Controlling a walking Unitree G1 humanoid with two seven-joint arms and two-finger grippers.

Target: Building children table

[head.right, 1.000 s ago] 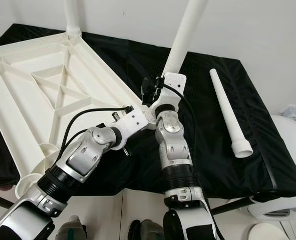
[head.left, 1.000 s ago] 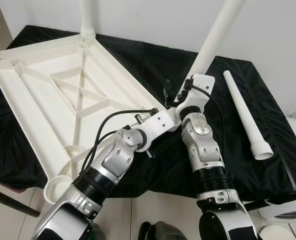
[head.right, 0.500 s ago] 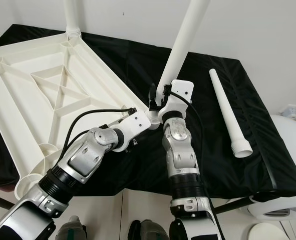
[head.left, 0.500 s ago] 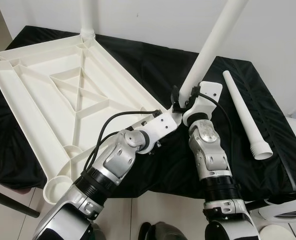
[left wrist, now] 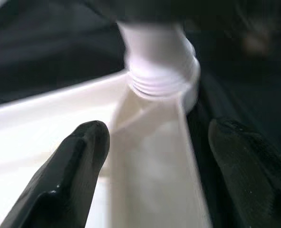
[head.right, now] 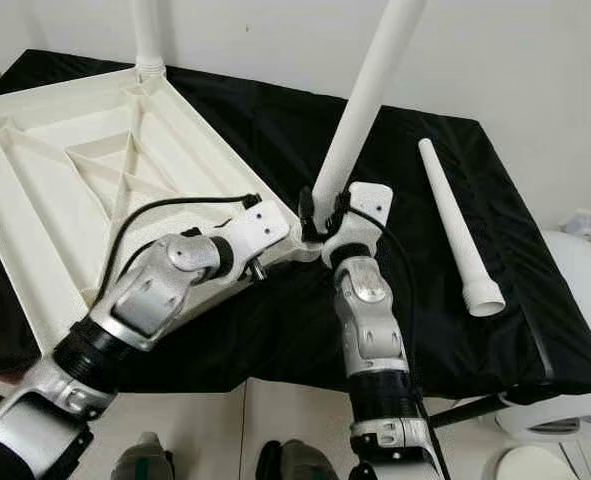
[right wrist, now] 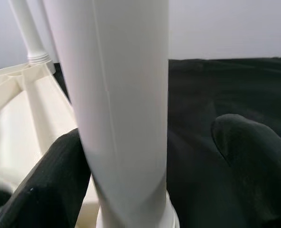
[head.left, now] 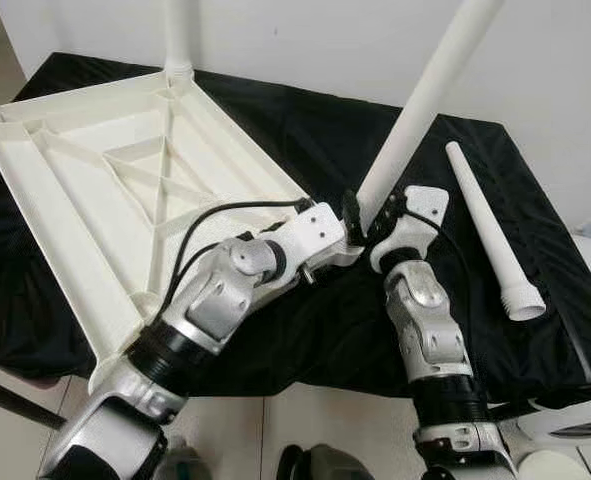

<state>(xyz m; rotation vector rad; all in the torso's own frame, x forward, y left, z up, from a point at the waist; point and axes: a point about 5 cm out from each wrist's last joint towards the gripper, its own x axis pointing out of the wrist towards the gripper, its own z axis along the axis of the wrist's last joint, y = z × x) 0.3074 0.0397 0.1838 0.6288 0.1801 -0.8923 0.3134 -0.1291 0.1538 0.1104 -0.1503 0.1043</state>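
A white plastic table top (head.left: 85, 190) lies upside down on a black cloth (head.left: 535, 340). One white leg (head.left: 178, 35) stands at its far corner. A second leg (head.left: 425, 100) leans up and to the right from the near right corner. A third leg (head.left: 490, 225) lies loose on the cloth to the right. My right gripper (head.left: 370, 210) is open around the leaning leg just above its base, one finger (right wrist: 54, 185) against it. My left gripper (left wrist: 154, 161) is open and straddles the table top's corner at that leg's threaded base (left wrist: 161, 71).
A white wall rises close behind the table. White rounded objects (head.left: 575, 425) sit on the tiled floor at the lower right. A dark bar (head.left: 20, 402) runs under the cloth's left edge. The cloth's right half holds nothing but the loose leg.
My right gripper has slid down the leaning leg toward its base. My left gripper has risen slightly at the table top's near right corner. The leg leans a little further right.
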